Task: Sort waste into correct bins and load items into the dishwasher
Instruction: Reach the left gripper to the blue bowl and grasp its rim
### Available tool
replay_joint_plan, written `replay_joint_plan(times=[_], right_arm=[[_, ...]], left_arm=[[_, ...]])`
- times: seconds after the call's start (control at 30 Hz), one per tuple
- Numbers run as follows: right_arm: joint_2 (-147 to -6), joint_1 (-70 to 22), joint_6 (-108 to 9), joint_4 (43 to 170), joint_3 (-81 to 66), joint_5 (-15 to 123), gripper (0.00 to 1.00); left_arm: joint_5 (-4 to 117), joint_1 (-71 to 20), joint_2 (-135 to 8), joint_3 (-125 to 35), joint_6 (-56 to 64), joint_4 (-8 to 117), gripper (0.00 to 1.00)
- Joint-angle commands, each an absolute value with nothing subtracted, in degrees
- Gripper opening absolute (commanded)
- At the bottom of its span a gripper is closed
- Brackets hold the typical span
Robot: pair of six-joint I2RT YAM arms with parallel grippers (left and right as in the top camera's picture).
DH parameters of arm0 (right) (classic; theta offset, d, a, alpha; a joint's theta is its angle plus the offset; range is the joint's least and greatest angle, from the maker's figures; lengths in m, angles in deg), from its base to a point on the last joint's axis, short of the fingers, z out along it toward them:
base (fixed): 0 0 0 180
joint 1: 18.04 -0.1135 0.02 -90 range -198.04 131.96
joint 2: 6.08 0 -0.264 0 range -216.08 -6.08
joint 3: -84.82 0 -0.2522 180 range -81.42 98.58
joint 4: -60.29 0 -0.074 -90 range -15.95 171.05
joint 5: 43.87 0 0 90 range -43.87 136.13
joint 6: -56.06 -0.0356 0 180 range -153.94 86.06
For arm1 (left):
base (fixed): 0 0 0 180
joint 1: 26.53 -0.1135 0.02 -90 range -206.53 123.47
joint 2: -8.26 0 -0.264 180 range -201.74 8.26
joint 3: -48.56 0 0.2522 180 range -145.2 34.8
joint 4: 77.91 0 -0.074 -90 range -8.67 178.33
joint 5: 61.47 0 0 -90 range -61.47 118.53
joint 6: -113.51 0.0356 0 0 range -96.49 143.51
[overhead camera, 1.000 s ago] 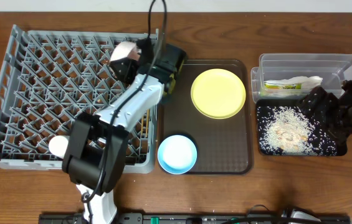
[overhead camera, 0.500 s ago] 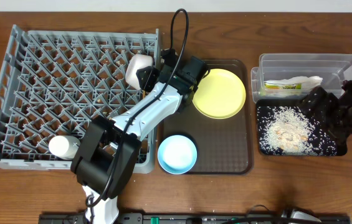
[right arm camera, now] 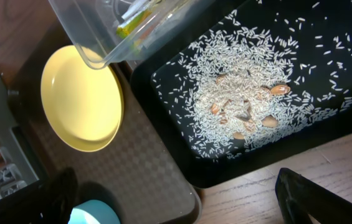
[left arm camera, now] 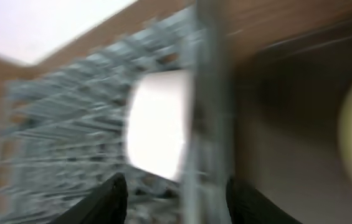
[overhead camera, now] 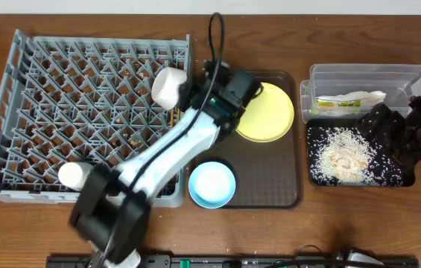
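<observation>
- From overhead we see the grey plastic dish rack [overhead camera: 16,112] at the left of the wooden table [overhead camera: 270,45], a square grid of upright pegs. The white bowl [overhead camera: 168,87] sits tipped among the pegs near the rack's far right corner.
- The left gripper [overhead camera: 188,95] is just right of that bowl and points left at it; from this view we cannot tell how its jaws stand.
- The flat brown tray [overhead camera: 270,190], its long axis running near to far, carries the round yellow plate [overhead camera: 266,112] at its far end. The light blue bowl [overhead camera: 211,184] sits mouth up at its near left corner.
- At the right, the clear tub [overhead camera: 366,74], its long side running left to right, holds a crumpled white napkin [overhead camera: 364,96] and a green-and-orange wrapper [overhead camera: 331,103] lying left to right.
- Against the tub's near side, the shallow black tray [overhead camera: 400,177] holds beige rice-like crumbs [overhead camera: 344,156], thickest at the middle. The right gripper [overhead camera: 386,138] hangs over its right part.
- The left wrist view is blurred. We make out dark fingers [left arm camera: 114,199] standing apart with nothing between them, and the white bowl [left arm camera: 157,124] ahead of them beside the rack's rim.
- In the right wrist view the fingers [right arm camera: 313,199] are spread wide and empty. Beyond them we see the crumbs [right arm camera: 244,106] scattered over the black tray, the tub's corner with the wrapper inside, and the yellow plate on the textured brown tray.
</observation>
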State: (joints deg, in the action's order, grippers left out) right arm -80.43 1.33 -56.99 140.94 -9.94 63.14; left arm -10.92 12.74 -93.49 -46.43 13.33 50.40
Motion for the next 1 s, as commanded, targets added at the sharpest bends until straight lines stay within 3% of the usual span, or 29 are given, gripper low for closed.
replay_joint_plan(times=[0.0, 0.07, 0.13, 0.2, 0.3, 0.7, 0.97], right_arm=[[-79.97, 1.71, -57.05, 141.1, -10.02, 63.54, 0.99], [-79.97, 1.71, -57.08, 141.1, -10.02, 63.51, 0.99], [-79.97, 1.71, -57.05, 141.1, -10.02, 63.51, 0.99], [-79.97, 1.71, -57.05, 141.1, -10.02, 63.51, 0.99], [-79.97, 1.71, -57.05, 141.1, -10.02, 63.51, 0.99], [-79.97, 1.71, -57.05, 141.1, -10.02, 63.51, 0.99], [-79.97, 1.71, -57.05, 141.1, -10.02, 63.51, 0.99]], left_arm=[[13.61, 13.42, -88.58, -46.49, 8.94, 48.45, 0.53], [23.79, 13.42, -87.68, -46.47, 6.27, 46.57, 0.49], [32.01, 13.5, -87.68, -46.36, 3.34, 43.62, 0.37], [35.9, 14.33, -88.34, -45.62, -0.04, 39.41, 0.19], [36.93, 16.54, -89.23, -44.07, -1.51, 35.03, 0.08], [30.98, 22.31, -94.41, -33.88, -7.02, 37.96, 0.08], [57.1, 22.86, -97.41, -33.82, 5.07, 55.71, 0.08]])
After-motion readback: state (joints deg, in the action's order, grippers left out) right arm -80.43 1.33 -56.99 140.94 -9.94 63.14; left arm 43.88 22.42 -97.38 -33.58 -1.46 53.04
